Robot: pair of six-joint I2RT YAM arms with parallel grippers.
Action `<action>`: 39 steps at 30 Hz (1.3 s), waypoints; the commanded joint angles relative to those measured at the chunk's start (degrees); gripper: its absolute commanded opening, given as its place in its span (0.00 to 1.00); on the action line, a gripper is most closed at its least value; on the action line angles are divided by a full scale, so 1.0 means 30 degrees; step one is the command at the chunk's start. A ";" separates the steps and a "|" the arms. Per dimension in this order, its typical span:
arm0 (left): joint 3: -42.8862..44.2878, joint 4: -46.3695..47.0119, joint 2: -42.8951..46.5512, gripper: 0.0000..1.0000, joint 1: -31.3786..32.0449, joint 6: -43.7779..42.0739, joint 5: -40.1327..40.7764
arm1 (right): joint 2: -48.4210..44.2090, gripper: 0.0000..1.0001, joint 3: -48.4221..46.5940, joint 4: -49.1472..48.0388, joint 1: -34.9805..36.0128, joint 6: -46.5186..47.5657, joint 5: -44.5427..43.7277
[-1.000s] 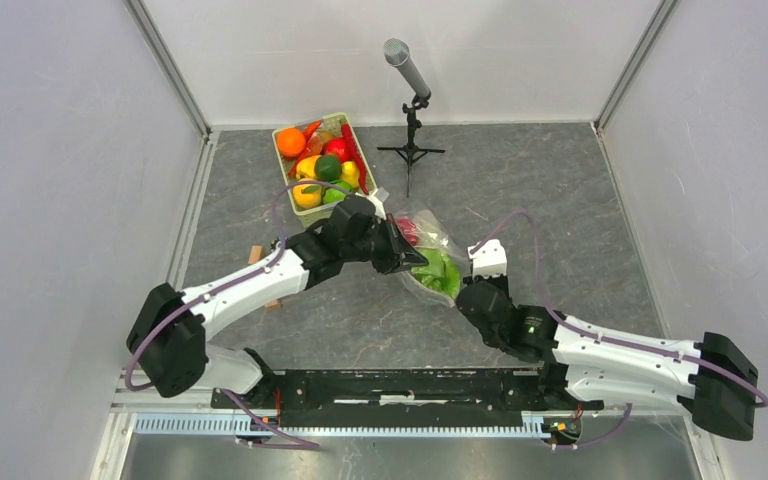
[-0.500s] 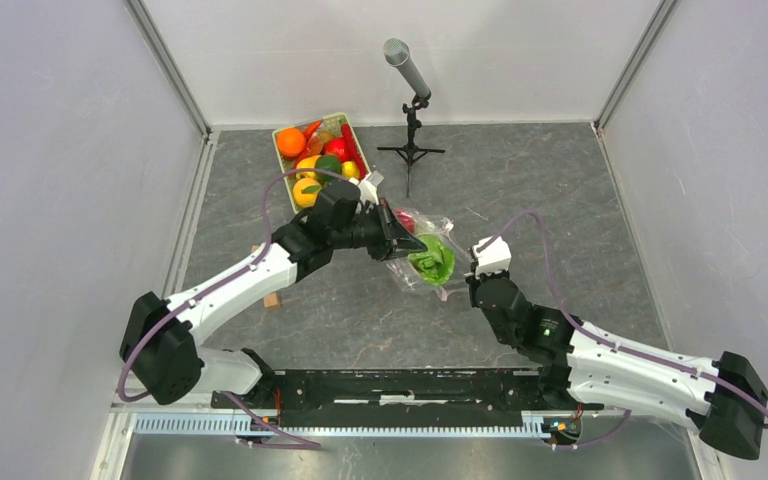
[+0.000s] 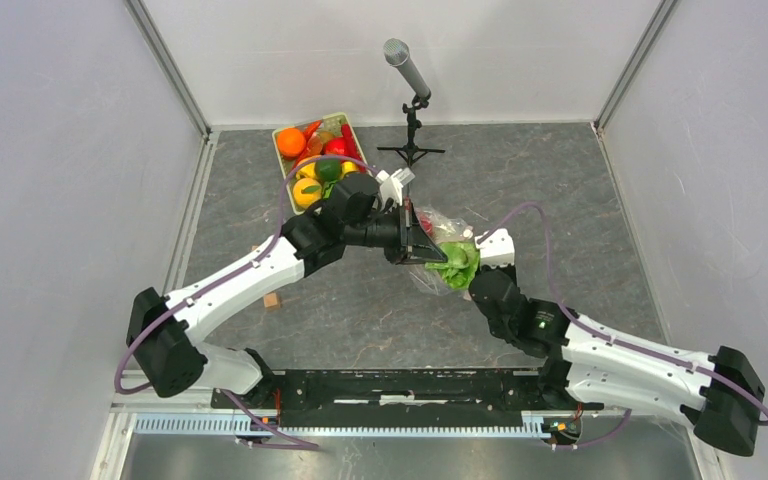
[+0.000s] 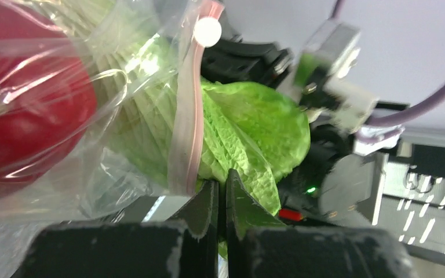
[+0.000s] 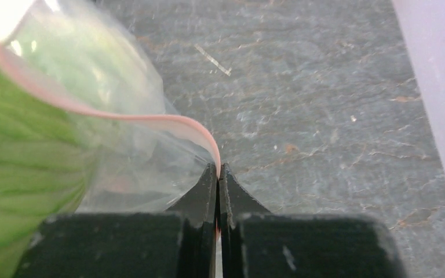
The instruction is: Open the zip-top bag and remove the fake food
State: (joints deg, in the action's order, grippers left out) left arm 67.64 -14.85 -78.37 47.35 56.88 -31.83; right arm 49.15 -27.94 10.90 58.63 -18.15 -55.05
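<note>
Right wrist — crinkly clear zip-top bag (image 5: 128,165)

No lettering, label, brand, number or sign can be read in any of the three views, and none can be made out on the zip-top bag (image 4: 182,133).
</note>
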 commanded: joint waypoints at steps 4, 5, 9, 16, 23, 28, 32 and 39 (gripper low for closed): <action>0.1684 -0.6753 0.0279 0.02 0.0421 -0.5399 0.3093 | -0.2980 0.00 -0.2251 -0.0712 -0.0288 0.2804 0.0431; 0.1723 -0.6768 0.0033 0.02 0.0591 -0.5474 0.3311 | -0.3350 0.00 -0.2020 -0.1421 -0.0296 0.3187 0.1594; 0.3018 -0.6958 -0.1119 0.02 0.1443 -0.5972 0.3584 | -0.3378 0.00 -0.1132 -0.2778 -0.0301 0.3293 0.3668; 0.3537 -0.2536 -0.0081 0.02 0.1620 -0.4143 -0.0596 | -0.1333 0.00 0.0710 -0.2372 -0.0376 0.2298 0.0953; 0.3323 -0.0619 0.1301 0.02 0.1534 -0.2936 -0.2483 | 0.0257 0.00 0.1080 -0.0536 -0.0954 0.1036 -0.0965; 0.3109 -0.2137 0.2011 0.02 0.1105 -0.3891 -0.2363 | 0.0110 0.00 0.0564 0.0915 -0.1688 0.0927 -0.2208; 0.2913 -0.3522 0.2932 0.02 0.0676 -0.5194 -0.2268 | -0.0595 0.00 0.0020 0.1721 -0.2267 0.1630 -0.3143; 0.2437 -0.9146 0.3675 0.02 0.0241 -0.9848 0.5688 | -0.2634 0.00 -0.0724 0.1471 -0.2635 0.3316 -0.1316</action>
State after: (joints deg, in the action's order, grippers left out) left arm 74.56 -33.65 -72.44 48.49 37.45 -25.36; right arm 44.05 -29.41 8.60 53.34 -13.23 -56.97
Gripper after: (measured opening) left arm 0.053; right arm 0.009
